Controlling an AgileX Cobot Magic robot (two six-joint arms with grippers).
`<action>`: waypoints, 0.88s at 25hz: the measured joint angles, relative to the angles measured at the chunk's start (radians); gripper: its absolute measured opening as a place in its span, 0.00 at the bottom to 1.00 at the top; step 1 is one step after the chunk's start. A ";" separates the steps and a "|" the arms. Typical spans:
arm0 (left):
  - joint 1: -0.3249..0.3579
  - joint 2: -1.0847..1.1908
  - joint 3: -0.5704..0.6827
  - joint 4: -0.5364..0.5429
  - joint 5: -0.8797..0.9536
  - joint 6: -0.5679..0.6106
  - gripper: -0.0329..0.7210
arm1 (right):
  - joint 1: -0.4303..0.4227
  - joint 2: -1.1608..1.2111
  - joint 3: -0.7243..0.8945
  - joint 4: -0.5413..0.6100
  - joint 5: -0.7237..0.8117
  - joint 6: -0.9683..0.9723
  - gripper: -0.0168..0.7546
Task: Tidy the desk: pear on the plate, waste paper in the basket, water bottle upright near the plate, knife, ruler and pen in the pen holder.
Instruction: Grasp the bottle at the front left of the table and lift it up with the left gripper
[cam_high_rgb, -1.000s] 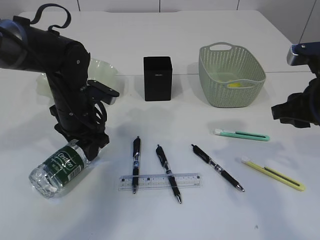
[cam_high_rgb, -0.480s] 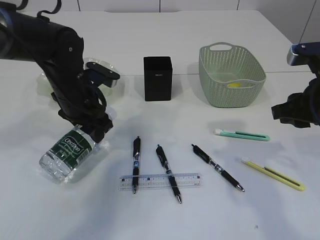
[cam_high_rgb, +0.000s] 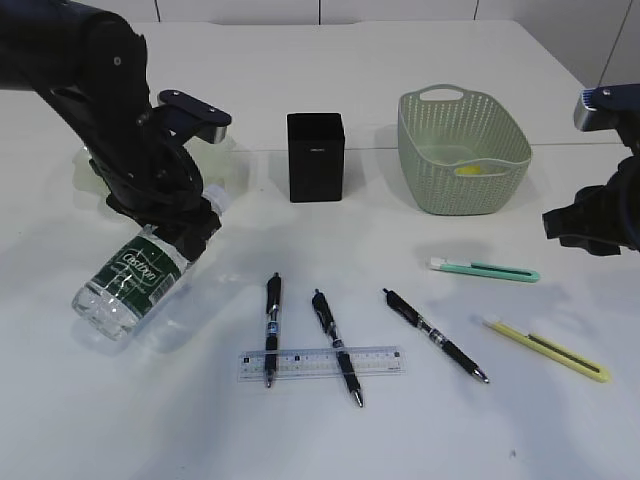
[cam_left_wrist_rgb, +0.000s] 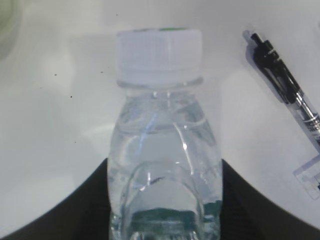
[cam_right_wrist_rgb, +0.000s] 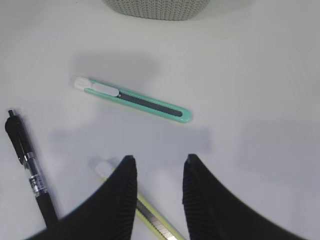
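L hand (cam_high_rgb: 190, 235) is clamped on the water bottle (cam_high_rgb: 130, 280) near its neck, fingers either side. The bottle is tilted, cap end up toward the hand, base low at the left over the worktop (cam_high_rgb: 330, 440); can't tell if the base touches. L wrist view shows the white cap (cam_left_wrist_rgb: 159, 52) up close, w/ a pen tip at the right edge.

Just behind the L arm sits the plate (cam_high_rgb: 225, 155), mostly hidden by the arm; only a pale green bit of rim shows. Pen holder (cam_high_rgb: 315, 157) stands upright, centre back, apart from the plate. Basket (cam_high_rgb: 463, 150) is to its right, something yellow inside; can't tell what.

Front centre: three black pens. Left pen (cam_high_rgb: 272, 320) and middle pen (cam_high_rgb: 335, 345) both lie across the ruler (cam_high_rgb: 320, 363), which lies flat crosswise under them. Third pen (cam_high_rgb: 435, 335) is angled, clear of the ruler, further right.

Right side: green knife (cam_high_rgb: 485, 269) lies flat in front of the basket, yellow knife (cam_high_rgb: 548, 348) nearer the front edge.

R hand (cam_right_wrist_rgb: 159, 172) hovers over the worktop, part open, holding nothing, fingers above the yellow knife's white end, the green knife just beyond.
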 joint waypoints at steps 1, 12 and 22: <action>0.000 -0.006 0.000 0.000 0.006 0.000 0.54 | 0.000 0.000 0.000 0.000 0.000 0.000 0.33; 0.000 -0.040 0.000 0.000 0.034 -0.002 0.54 | 0.000 0.000 0.000 0.000 -0.005 0.000 0.33; 0.000 -0.139 0.002 0.000 -0.090 -0.002 0.54 | 0.000 0.000 0.000 0.008 -0.007 0.000 0.33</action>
